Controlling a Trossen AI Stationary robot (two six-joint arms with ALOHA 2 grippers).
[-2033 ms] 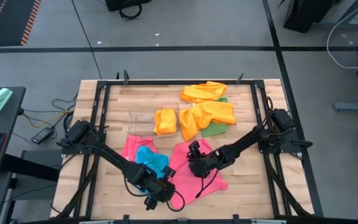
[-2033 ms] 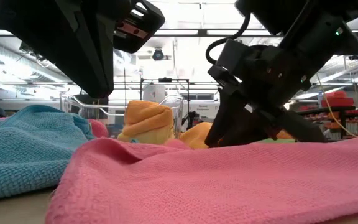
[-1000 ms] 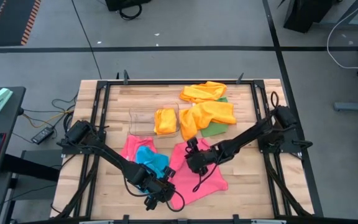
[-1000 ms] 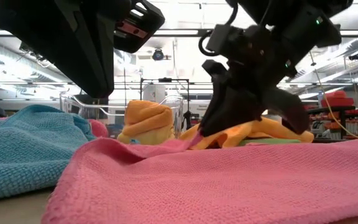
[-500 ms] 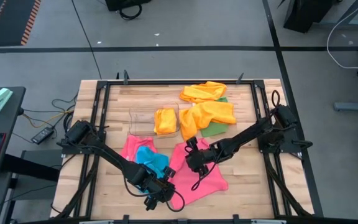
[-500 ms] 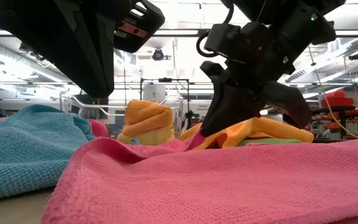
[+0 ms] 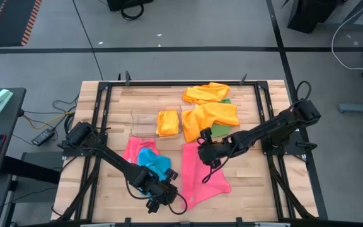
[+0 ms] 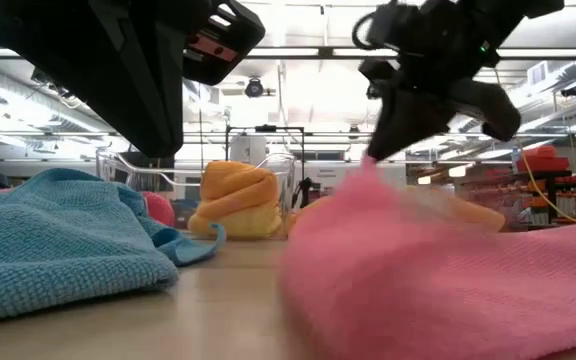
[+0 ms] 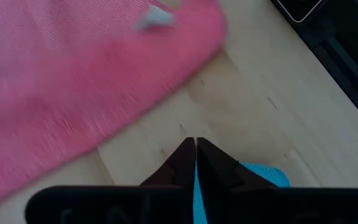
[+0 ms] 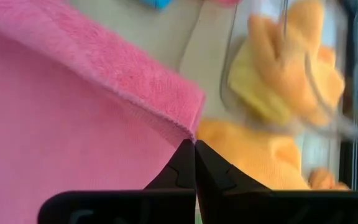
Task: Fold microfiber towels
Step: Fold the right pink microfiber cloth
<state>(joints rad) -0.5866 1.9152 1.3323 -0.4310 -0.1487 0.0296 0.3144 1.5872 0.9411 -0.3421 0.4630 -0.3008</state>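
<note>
A pink towel (image 7: 203, 180) lies at the table's middle front, its far left part raised. My right gripper (image 7: 200, 154) (image 10: 194, 144) is shut on it there; in the low view the gripper (image 8: 376, 150) stands high with the pink towel (image 8: 418, 270) rising to it. My left gripper (image 7: 167, 202) (image 9: 195, 144) hovers shut near the table's front edge, with bare wood between its tips and the pink towel (image 9: 73, 81). A blue towel (image 7: 155, 162) lies crumpled on a second pink towel (image 7: 130, 151), left of the first. My right gripper pinches the pink towel's hemmed edge at its far left corner (image 10: 190, 127) between its two fingertips. The fingers slant down from the table's right and far side. That corner is lifted clear, and the cloth slopes down from it to its near part (image 7: 210, 189) on the table.
A clear bin (image 7: 142, 123) behind the towels holds a folded orange towel (image 7: 167, 123). More orange towels (image 7: 210, 115) and a green one (image 7: 219, 131) lie at the far right. The left arm reaches over the blue towel. Bare wood shows at the front corners.
My right gripper has risen and gone toward the table's far right with the pink towel's corner. The towel's left part has come off the table and been drawn toward the right, away from my left gripper, baring wood beside the blue towel; its near right part has stayed down.
</note>
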